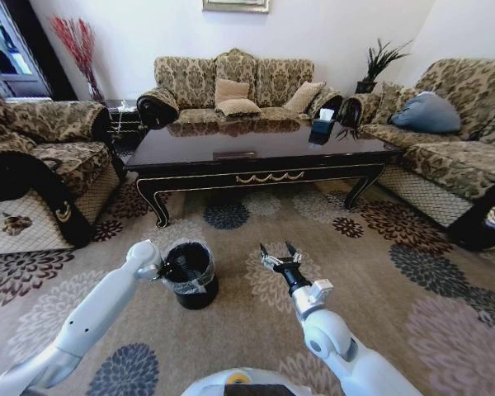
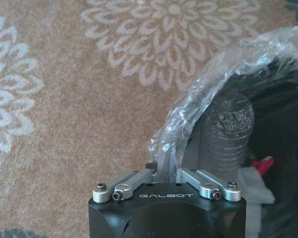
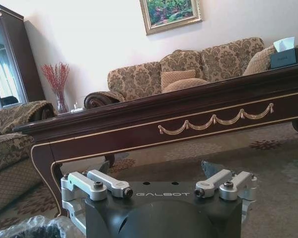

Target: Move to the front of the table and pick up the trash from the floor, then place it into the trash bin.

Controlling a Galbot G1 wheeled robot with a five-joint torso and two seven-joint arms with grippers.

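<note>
Position of the robot: on the patterned carpet [image 1: 379, 272] facing the long side of the table [image 1: 256, 157], which stands well ahead with its gold scroll ornament on the front rail.

Trash bin [image 1: 190, 276]: upright on the carpet, near the robot's front and slightly to its left, between the robot and the table. A clear liner bag [image 2: 213, 84] is folded over its rim.

Left gripper [image 1: 167, 271]: at the bin's left rim, the arm reaching in from the lower left. In the left wrist view the gripper [image 2: 167, 168] sits right against the liner at the rim; its linkage bars are drawn inward (finger spacing looks narrow, but the tips are hidden by the plastic, so the state cannot be told with certainty).

Trash: inside the bin, the left wrist view shows a ribbed clear bottle [image 2: 223, 134] standing against the inner wall, with a red piece [image 2: 260, 164] and white paper [image 2: 251, 186] beside it lower down.

Right gripper [image 1: 280, 256]: held above the carpet just right of the bin, pointing toward the table, fingers spread wide with nothing between them.
</note>
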